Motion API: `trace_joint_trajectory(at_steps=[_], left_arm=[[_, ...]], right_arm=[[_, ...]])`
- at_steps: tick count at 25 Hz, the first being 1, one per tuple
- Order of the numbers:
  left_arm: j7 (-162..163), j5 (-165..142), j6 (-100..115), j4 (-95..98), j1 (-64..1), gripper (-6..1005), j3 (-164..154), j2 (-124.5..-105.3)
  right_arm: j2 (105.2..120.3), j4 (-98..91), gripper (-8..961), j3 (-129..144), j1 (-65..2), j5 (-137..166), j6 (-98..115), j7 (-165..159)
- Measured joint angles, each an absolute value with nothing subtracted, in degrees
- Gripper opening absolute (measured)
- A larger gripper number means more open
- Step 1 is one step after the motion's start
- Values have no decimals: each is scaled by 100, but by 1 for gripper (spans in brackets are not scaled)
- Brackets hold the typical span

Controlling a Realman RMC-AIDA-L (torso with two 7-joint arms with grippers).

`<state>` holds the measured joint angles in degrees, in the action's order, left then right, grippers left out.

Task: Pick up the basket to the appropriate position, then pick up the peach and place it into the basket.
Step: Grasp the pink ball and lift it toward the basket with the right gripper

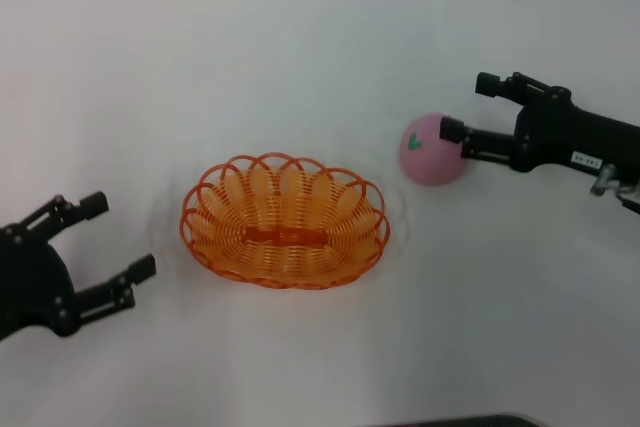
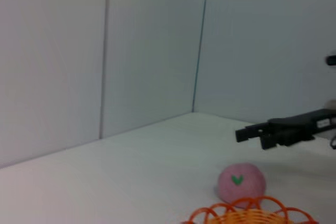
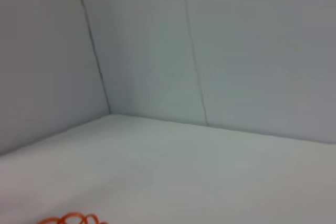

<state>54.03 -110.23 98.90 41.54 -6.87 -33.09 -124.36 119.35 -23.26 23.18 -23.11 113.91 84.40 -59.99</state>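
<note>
On the white table (image 1: pixel 300 67), the peach (image 1: pixel 430 152) sits just right of the basket (image 1: pixel 285 222), right at the tips of the right gripper (image 1: pixel 467 109), whose jaws are spread apart, while the left gripper (image 1: pixel 118 237) moves open beside the basket

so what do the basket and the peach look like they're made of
The basket looks like glossy orange plastic wire: thin looped strands, open weave, scalloped rim. The peach looks like a matte pink toy, perhaps foam or soft plastic; its surface is even, without shine, and bears a flat green leaf mark. Neither can be told for sure.
</note>
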Motion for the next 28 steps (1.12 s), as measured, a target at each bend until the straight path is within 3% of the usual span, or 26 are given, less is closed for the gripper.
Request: trace_joint_trajectory(at_steps=[17,28], left_arm=[[4860,-11648,10253,4146,-677,885,-3240,-12430],[4771,-11682,10247,4140,-690,879,-3179,-12428]], right_arm=[[11660,-4150,924,3183,-2576,12381,9124,-11836],[11697,-5063,923,3407,-3260,13770,9486,-13679]])
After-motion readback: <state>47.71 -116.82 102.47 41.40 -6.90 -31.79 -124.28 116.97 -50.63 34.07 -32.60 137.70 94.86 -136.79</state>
